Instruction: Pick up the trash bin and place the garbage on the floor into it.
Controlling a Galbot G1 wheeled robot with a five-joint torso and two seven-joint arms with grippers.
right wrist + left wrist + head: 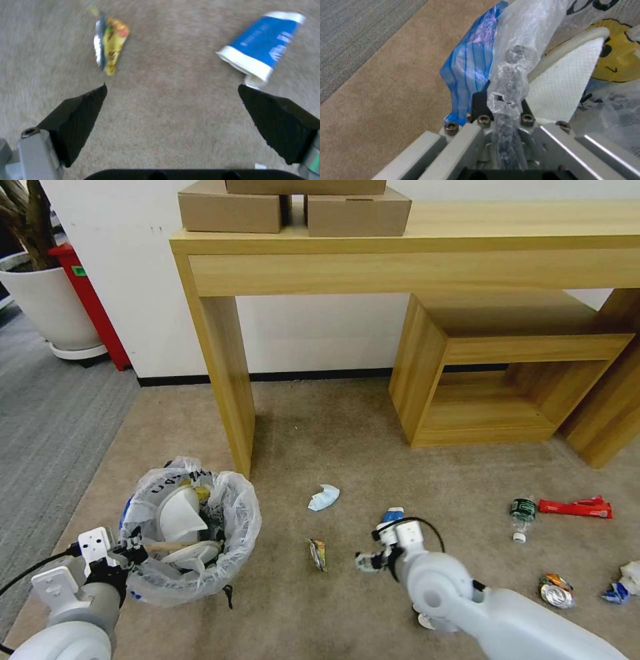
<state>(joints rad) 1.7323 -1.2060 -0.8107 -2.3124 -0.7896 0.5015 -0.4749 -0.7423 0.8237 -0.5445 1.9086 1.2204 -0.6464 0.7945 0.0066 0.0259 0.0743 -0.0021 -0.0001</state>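
Strewing beige floor (333, 447) — garbage (324, 497) in front of wooden desk (413, 253).

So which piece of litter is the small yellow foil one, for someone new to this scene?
Start at the tall wooden desk leg and come forward along the beige carpet. The yellow foil wrapper lies between the bagged trash bin and the open right gripper. It alone is narrow, yellow and silver-edged, unlike the blue-white paper cup.

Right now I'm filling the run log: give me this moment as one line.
left gripper: shut on trash bin rim | right gripper: open above floor, between foil wrapper and blue cup
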